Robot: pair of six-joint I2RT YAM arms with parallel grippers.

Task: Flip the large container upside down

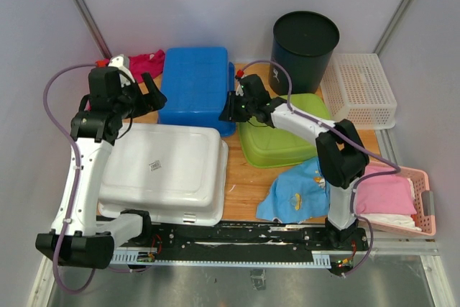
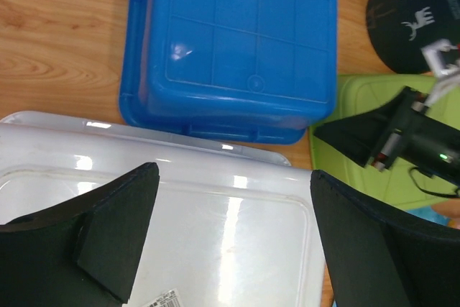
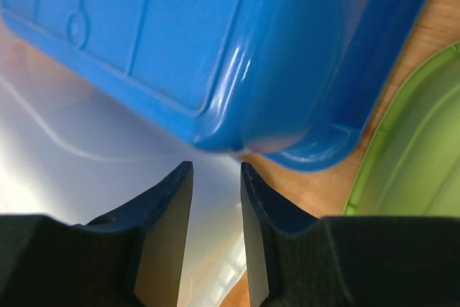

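The large white container point(image 1: 162, 167) lies bottom up at the front left, with a label on its base. It also shows in the left wrist view point(image 2: 230, 235) and the right wrist view point(image 3: 86, 177). My left gripper point(image 1: 147, 98) hangs wide open and empty over its far edge point(image 2: 233, 170). My right gripper point(image 1: 228, 109) is at the near right corner of the blue container point(image 1: 195, 84). Its jaws point(image 3: 215, 165) stand a narrow gap apart with nothing between them, just short of the blue rim point(image 3: 302, 141).
The blue container point(image 2: 237, 41) lies bottom up behind the white one. A green container point(image 1: 280, 134) sits to the right, a black bucket point(image 1: 304, 41) and a white basket point(image 1: 359, 90) behind it. A blue cloth point(image 1: 298, 192) and a pink basket point(image 1: 424, 199) lie front right. A red cloth point(image 1: 144, 62) lies back left.
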